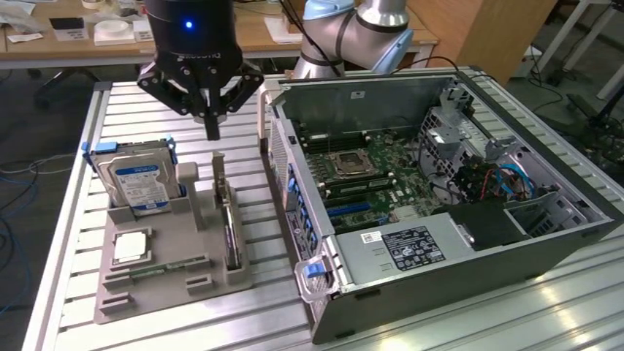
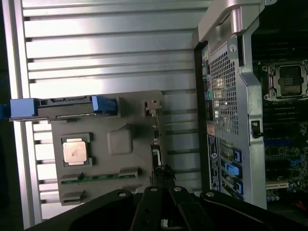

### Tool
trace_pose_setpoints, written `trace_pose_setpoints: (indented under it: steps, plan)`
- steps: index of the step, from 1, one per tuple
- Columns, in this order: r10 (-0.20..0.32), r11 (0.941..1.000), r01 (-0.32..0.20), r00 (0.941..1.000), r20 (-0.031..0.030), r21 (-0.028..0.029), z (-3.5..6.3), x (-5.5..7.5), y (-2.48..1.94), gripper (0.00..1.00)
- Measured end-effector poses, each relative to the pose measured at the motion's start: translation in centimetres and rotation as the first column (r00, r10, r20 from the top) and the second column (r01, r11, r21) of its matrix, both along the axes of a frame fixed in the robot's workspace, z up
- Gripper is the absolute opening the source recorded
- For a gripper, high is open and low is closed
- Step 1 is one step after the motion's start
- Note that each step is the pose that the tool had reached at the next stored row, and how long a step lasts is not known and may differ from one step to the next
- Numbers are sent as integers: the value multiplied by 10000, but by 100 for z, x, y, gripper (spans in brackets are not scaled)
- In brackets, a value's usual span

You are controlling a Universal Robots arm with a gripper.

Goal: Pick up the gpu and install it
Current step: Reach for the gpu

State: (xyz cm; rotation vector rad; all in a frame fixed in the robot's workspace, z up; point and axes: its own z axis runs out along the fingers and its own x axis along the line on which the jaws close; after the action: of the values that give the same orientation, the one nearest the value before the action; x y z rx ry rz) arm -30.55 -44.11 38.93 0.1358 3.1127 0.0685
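Note:
The gpu (image 1: 230, 232) is a thin dark card with a pale bracket end, standing on edge in the grey parts holder (image 1: 161, 296) beside the open computer case (image 1: 458, 241). In the wrist view the gpu (image 2: 156, 144) shows edge-on along the holder's (image 2: 120, 113) side nearest the case. My gripper (image 1: 212, 131) hangs above the card's far end, clear of it, its black fingers drawn together to a point with nothing between them. The wrist view has those fingers (image 2: 162, 185) lined up over the card's edge.
The holder also carries a silver hard drive (image 1: 137, 183) in blue rails, a processor chip (image 1: 130, 248) and a green memory stick (image 1: 156, 272). The case lies open with its motherboard (image 1: 356, 172) exposed. All rest on a slatted metal table (image 1: 546, 307).

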Motion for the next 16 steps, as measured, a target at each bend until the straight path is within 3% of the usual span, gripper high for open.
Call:
trace_pose_setpoints:
  steps: [7,12,16]
  plan:
    - [1,10000,-1,10000,0,-4,0,-4,-116,11]
    - [-1,10000,1,10000,0,-5,-2,-22,-146,11]
    - [-1,10000,1,10000,0,-5,-3,-28,-201,11]
